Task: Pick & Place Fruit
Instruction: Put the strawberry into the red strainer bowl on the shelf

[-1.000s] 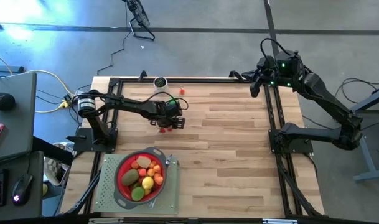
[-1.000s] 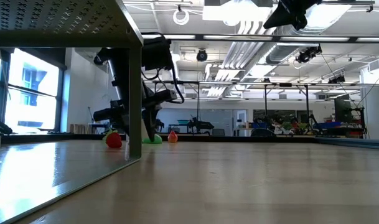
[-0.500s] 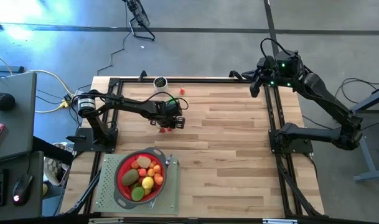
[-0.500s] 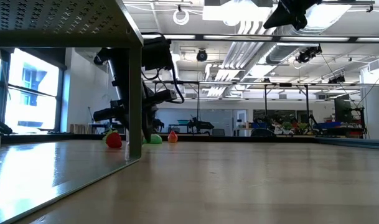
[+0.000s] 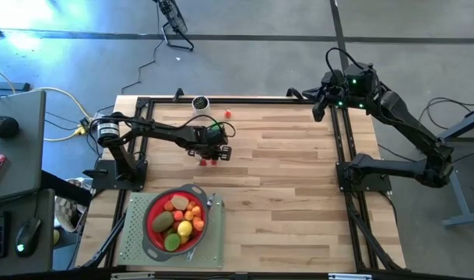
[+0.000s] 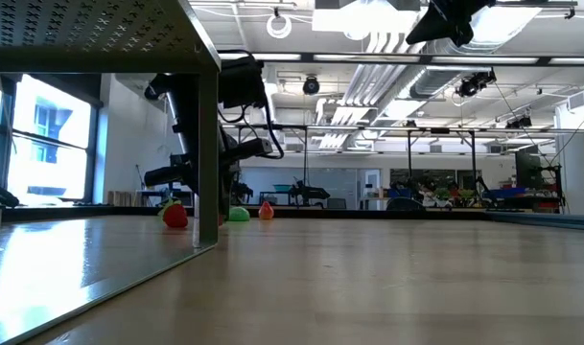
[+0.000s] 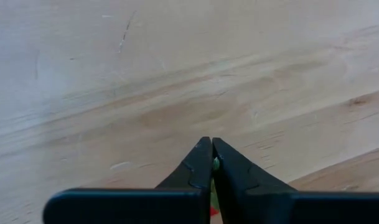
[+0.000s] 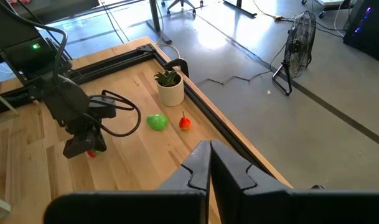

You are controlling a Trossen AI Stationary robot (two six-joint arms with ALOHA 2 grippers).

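The left gripper is down on the table left of the middle, its fingers pressed together on a small red fruit; in the left wrist view a sliver of red and green shows in the slit between them. Nearer the front edge, the red strainer sits on a grey metal stand, filled with orange, yellow, green and brown fruit. Beyond the left gripper, near the back rail, lie a green fruit and a small red-orange fruit, with a little potted plant just behind them at the table's edge. The right gripper waits closed and empty above the far right corner.
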